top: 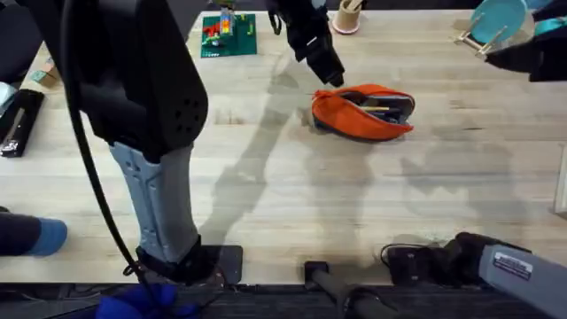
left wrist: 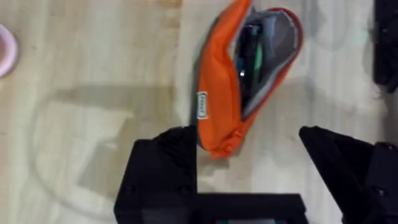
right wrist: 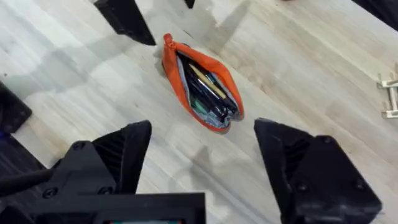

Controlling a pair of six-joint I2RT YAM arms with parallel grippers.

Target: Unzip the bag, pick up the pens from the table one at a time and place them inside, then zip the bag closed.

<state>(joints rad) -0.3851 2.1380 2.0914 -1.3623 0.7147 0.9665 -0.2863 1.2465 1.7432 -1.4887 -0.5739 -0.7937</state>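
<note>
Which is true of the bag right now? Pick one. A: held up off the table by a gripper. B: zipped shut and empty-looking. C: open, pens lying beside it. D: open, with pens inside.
D: the bag lies open on the table, pens showing inside.

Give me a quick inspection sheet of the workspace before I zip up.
Surface: table, light wood planks.
Job's things: bag lying unzipped; pens inside it.
Clutter: green toy board, tan cup, teal plate on a rack.
Grippers: left gripper open, over the bag's end; right gripper open, well to the right of the bag.
Cables: black cable along the left arm.
Surroundings: blue cloth by the table's edge.
</note>
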